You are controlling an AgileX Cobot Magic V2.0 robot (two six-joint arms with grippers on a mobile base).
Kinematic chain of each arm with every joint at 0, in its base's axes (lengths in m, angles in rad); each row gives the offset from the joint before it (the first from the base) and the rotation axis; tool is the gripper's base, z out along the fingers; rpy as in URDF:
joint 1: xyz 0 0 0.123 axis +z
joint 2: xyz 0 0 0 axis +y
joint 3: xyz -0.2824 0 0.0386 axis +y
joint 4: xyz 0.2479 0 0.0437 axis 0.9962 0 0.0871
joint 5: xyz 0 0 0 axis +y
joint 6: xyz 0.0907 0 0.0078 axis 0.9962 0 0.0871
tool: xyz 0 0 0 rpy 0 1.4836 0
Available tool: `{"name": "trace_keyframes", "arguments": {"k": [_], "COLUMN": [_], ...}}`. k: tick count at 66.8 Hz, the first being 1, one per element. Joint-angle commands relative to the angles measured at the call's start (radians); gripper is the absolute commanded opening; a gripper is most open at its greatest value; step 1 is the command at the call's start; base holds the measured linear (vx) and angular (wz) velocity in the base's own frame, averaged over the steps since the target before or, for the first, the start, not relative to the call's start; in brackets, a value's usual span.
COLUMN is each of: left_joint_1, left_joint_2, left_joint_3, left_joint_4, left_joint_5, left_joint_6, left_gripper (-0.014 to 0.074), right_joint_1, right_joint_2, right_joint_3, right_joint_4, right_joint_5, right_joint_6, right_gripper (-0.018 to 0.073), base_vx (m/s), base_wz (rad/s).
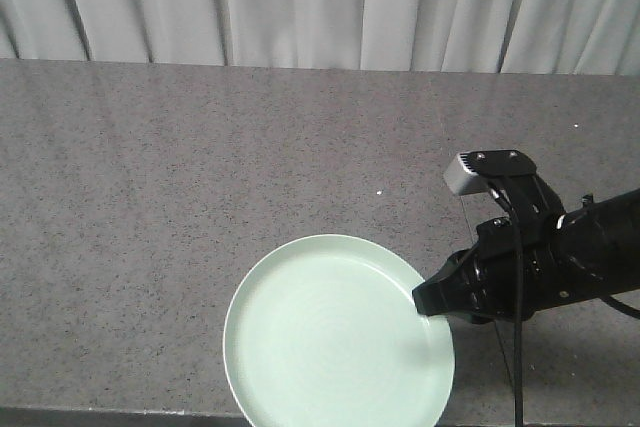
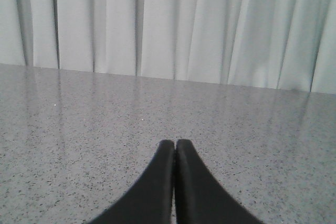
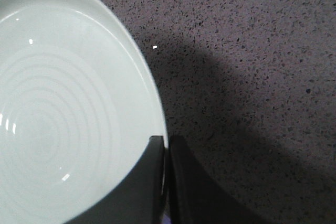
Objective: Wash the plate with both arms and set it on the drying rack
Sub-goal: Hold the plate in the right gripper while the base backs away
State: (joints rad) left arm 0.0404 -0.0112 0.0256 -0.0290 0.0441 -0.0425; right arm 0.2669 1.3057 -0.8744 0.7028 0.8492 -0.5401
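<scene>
The pale mint-green plate [image 1: 335, 337] is held up above the speckled grey counter near its front edge. My right gripper [image 1: 422, 302] comes in from the right and is shut on the plate's right rim. The right wrist view shows the plate [image 3: 63, 108] filling the left side, with the rim pinched between the two black fingers of the right gripper [image 3: 167, 141]. My left gripper [image 2: 175, 143] is shut with nothing in it, hovering over bare counter facing the curtain. The left arm does not show in the front view. The drying rack is out of view.
The grey speckled counter [image 1: 200, 167] stretches back to a pale pleated curtain [image 1: 320, 2]. A black cable [image 1: 518, 367] hangs from the right arm. The counter's front edge runs just under the plate.
</scene>
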Motion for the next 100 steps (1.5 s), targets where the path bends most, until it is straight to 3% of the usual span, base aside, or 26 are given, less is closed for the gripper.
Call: {"name": "trace_keyframes", "arguments": {"k": [1,100], "left_joint_1": [-0.008,-0.008], "left_joint_2": [-0.014,-0.014], "left_joint_3": [-0.027,-0.027], "left_joint_4": [-0.008,-0.008], "left_joint_5": [-0.076,-0.076], "left_joint_6": [-0.001,-0.001], "left_gripper": [-0.0006,-0.0006], "right_joint_1": [0.000,0.000], "right_joint_2": [-0.027,-0.027], "right_joint_3": [-0.026,-0.026], "right_joint_4": [0.042,0.042], "right_joint_5": [-0.017,-0.017], "right_joint_6": [-0.011,-0.011], "right_gripper": [-0.0001,-0.0001], "base_vx": [0.00,-0.03], "base_wz": [0.00,0.10]}}
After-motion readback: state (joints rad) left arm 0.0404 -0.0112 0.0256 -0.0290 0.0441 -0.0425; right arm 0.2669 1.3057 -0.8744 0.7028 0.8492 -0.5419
